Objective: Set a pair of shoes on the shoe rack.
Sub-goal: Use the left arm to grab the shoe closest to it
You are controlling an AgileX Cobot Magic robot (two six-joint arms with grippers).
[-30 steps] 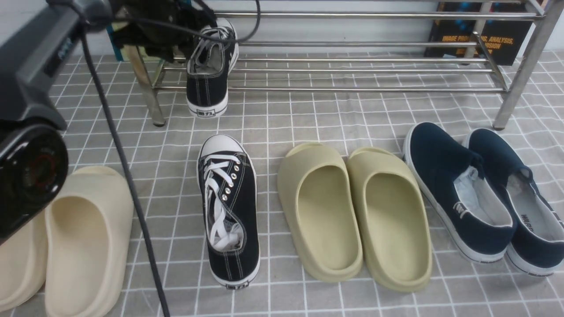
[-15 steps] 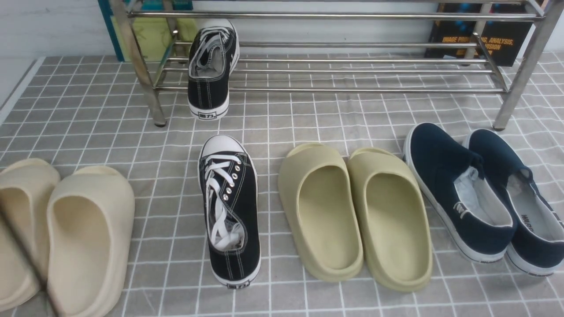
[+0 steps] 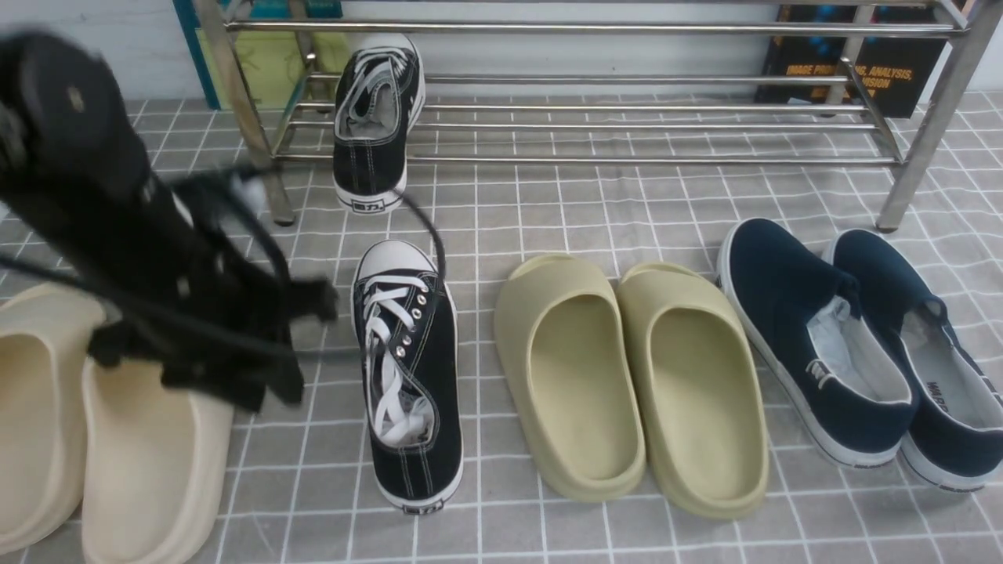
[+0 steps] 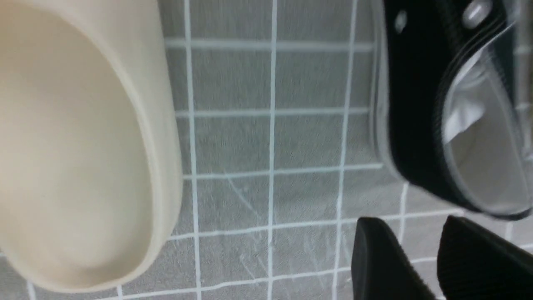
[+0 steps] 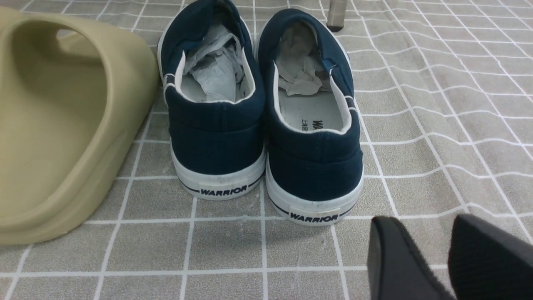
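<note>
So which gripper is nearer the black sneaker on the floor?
Left. The left gripper is right beside the black sneaker; the right gripper sits by the navy slip-ons' heels, far across.

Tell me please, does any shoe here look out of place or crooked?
Yes. One black sneaker sits alone on the shoe rack, tilted, its heel overhanging the front. Its mate lies on the floor, apart, between the cream slides and the olive slides.
</note>
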